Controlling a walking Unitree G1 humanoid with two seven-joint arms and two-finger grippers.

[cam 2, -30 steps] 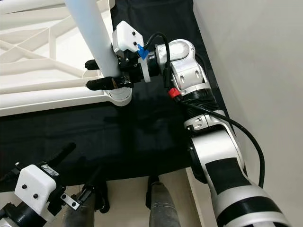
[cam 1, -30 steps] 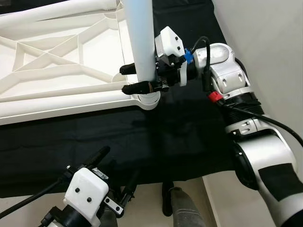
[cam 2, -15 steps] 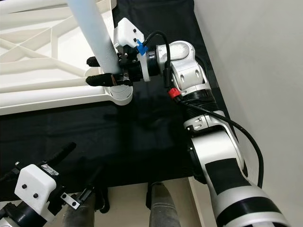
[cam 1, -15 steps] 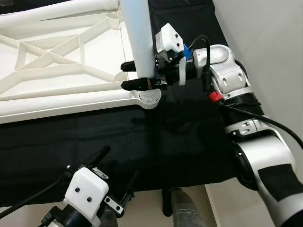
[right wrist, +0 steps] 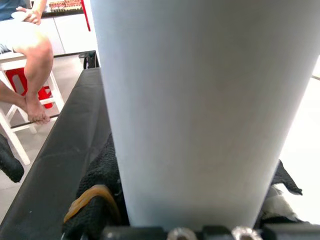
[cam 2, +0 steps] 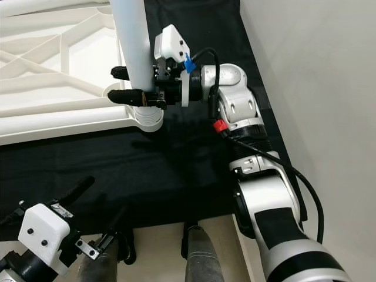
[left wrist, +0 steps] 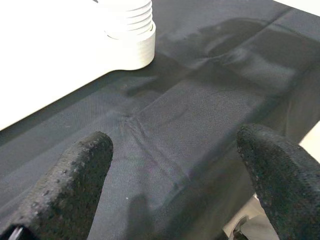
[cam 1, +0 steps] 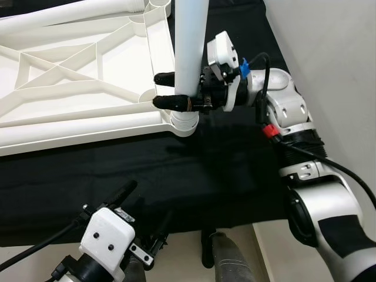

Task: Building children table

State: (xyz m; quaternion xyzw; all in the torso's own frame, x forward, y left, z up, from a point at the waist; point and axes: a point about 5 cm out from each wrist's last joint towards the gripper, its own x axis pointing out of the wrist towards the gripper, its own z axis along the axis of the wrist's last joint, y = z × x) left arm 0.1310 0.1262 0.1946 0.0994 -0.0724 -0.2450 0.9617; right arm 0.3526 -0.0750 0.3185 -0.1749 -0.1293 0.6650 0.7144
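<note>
Black cloth (cam 1: 194,170) covers the surface, which ends at a pale wall on the robot's right and at a light floor along its near edge. On the cloth lies the white children's tabletop (cam 1: 76,88), underside up, its ribs crossing in a lattice; its near right corner carries a round threaded socket (cam 1: 185,122). A white table leg (cam 1: 191,53) stands upright in that socket. The right gripper (cam 1: 166,90) is clamped on the leg just above the socket, one black finger on each side of the tube. Another white leg (cam 1: 70,13) lies along the tabletop's far edge. The left gripper (left wrist: 170,165) hangs low over the near edge of the surface, its fingers (left wrist: 75,175) spread apart with nothing between them. In the right wrist view, a person's bare legs (right wrist: 32,75) rest by a white stool beyond the surface's end.
</note>
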